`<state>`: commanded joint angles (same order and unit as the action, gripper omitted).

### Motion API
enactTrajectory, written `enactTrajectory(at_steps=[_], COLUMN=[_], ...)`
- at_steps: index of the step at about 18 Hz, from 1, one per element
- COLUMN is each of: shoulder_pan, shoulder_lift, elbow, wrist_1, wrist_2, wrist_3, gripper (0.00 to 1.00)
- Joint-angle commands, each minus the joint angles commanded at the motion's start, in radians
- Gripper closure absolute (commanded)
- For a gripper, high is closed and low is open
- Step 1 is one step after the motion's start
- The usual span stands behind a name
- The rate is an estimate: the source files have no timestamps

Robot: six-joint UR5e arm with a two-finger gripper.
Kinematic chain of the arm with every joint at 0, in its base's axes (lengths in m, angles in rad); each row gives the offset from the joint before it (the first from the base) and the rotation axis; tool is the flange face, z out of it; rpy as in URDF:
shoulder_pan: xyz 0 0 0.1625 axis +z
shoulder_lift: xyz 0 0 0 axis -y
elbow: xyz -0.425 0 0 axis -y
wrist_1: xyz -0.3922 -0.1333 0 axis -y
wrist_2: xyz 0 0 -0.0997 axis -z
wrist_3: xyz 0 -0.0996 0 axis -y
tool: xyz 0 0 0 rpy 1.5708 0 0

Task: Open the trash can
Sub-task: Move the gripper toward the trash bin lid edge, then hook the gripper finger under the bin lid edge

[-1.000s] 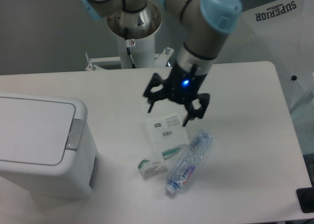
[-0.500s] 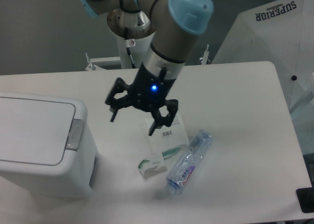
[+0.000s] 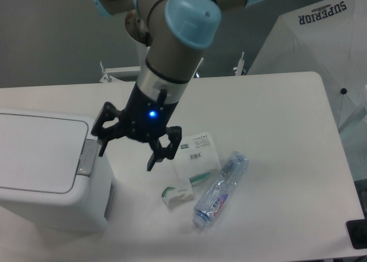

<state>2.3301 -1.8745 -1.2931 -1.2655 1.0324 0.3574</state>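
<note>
A: What sits nearest the camera?

B: The trash can, at the near left corner of the table. Its flat white lid is down, and the grey latch tab runs along the lid's right edge. To the right of the bin lie a small white-and-green box, a crushed plastic bottle and a clear packet with a barcode label, all three close together.

A: And what has changed?

B: The gripper has swept left across the table. A second ago it hung above the packet and bottle, well right of the bin; half a second ago it was roughly midway; now its left finger is just beside the bin's right edge, above the latch tab. The three small items have not shifted.

A: How are the fingers set?

B: Spread wide, with nothing between them. I cannot tell whether the left finger touches the bin yet.

A: What does that mean for the task?

B: I judge the arm is passing over the litter and closing on the latch. The lid is not yet open; a press down on the tab looks like the next need.

A: Anything farther back?

B: Behind the bin, the arm's white pedestal at the far table edge, and a white sheet printed SUPERIOR far right.
</note>
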Motion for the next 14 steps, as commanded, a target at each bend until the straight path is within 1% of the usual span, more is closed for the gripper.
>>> enactTrajectory(at_steps=[9, 14], shoulder_pan=[-0.014, -0.015], shoulder_lift=[-0.014, -0.014], elbow=[-0.005, -0.018], wrist_1=[0.012, 0.017], wrist_2=[0.005, 0.032], wrist_3=[0.003, 0.012], gripper=[0.0, 0.0])
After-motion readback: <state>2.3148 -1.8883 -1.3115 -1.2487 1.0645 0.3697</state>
